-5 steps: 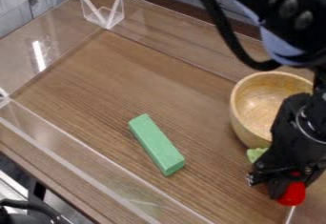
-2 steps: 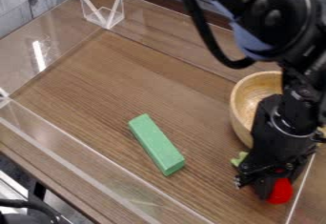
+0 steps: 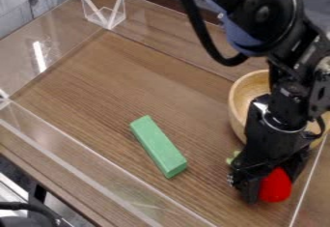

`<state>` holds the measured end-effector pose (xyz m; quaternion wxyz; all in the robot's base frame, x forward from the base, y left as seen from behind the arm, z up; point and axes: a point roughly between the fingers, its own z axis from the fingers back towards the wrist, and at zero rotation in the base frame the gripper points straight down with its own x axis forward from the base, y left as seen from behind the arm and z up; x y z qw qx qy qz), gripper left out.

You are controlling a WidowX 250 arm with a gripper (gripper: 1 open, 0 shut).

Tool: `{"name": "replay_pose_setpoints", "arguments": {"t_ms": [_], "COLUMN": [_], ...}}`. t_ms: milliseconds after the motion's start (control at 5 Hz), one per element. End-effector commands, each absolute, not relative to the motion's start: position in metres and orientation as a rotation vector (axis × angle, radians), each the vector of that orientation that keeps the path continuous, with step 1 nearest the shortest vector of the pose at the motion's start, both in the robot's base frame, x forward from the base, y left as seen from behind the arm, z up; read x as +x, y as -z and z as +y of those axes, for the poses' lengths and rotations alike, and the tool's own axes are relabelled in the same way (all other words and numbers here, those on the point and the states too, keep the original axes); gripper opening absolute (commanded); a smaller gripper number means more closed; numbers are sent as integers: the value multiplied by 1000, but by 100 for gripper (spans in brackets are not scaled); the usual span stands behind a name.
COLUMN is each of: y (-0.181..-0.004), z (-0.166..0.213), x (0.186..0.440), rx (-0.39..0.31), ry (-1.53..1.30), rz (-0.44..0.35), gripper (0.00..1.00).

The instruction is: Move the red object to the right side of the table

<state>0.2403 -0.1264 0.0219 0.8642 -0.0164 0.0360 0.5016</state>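
Fingers (image 3: 273, 180) point down around the strawberry (image 3: 275, 185); opening and grip unclear.

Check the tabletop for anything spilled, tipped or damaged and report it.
Nothing stands out. The green block lies flat on the tabletop, the bowl looks upright though partly hidden, and the strawberry shows no visible damage where the gripper leaves it uncovered.

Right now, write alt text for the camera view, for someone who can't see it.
A black robot gripper reaches down over a small red toy strawberry near the lower right of a brown wooden table. A wooden bowl sits partly behind the gripper, and a green block lies to the left.
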Motion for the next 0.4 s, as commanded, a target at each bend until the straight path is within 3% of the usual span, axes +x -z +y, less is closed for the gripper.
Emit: {"name": "replay_pose_setpoints", "arguments": {"t_ms": [0,200], "y": [-31,-31], "z": [-134,-141], "x": [260,263], "rx": [-95,-104], "ry": [-1086,-1118], "rz": [46,53], "gripper": [100,100]}}
